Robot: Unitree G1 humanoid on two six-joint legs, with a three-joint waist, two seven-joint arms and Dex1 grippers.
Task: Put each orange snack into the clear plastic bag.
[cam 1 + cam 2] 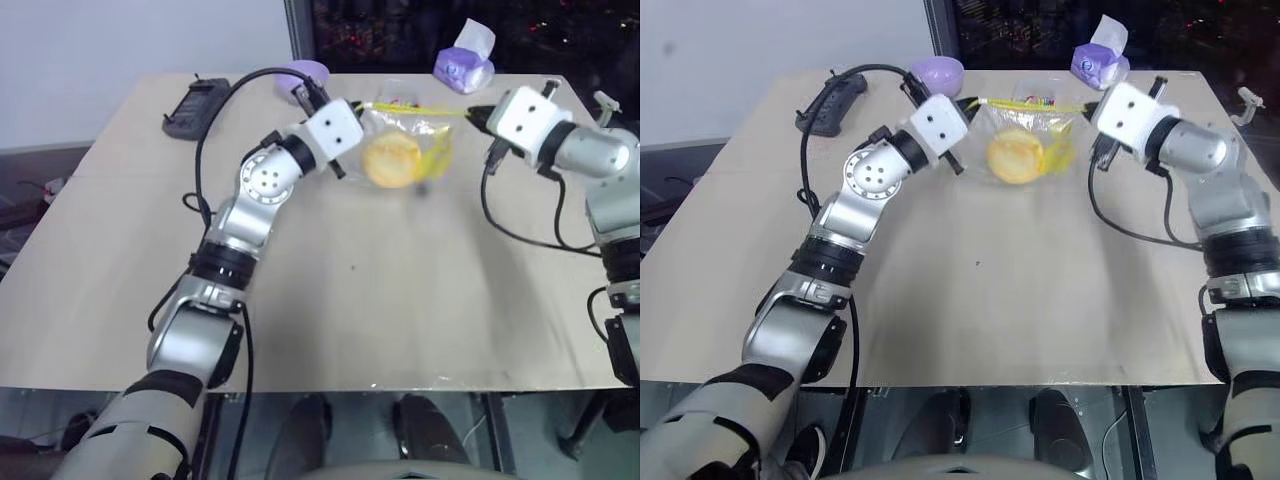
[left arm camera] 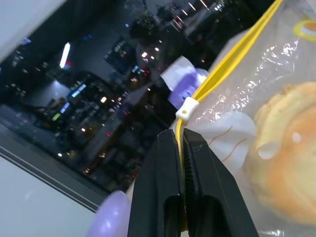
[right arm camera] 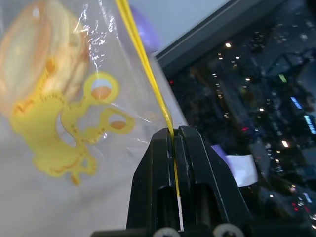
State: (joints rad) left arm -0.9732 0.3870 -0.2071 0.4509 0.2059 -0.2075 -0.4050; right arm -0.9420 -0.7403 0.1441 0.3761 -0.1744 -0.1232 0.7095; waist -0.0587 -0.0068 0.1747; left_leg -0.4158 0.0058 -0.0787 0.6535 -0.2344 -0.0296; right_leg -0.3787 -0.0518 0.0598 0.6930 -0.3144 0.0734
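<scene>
The clear plastic bag [image 1: 405, 140] hangs above the far middle of the table, stretched between my two grippers by its yellow zip strip [image 1: 410, 108]. An orange snack [image 1: 391, 160] sits inside the bag, low in its middle. My left gripper [image 2: 181, 143] is shut on the zip strip's left end, just below a small white slider [image 2: 185, 108]. At the strip's right end, my right gripper [image 3: 173, 138] is shut on it too. The bag's wall carries a yellow printed figure [image 3: 74, 128].
A lilac bowl [image 1: 303, 76] stands at the table's far edge behind my left gripper. A black handheld controller [image 1: 194, 106] lies at the far left, a purple tissue pack [image 1: 464, 66] at the far right. Cables trail from both arms over the beige table [image 1: 380, 300].
</scene>
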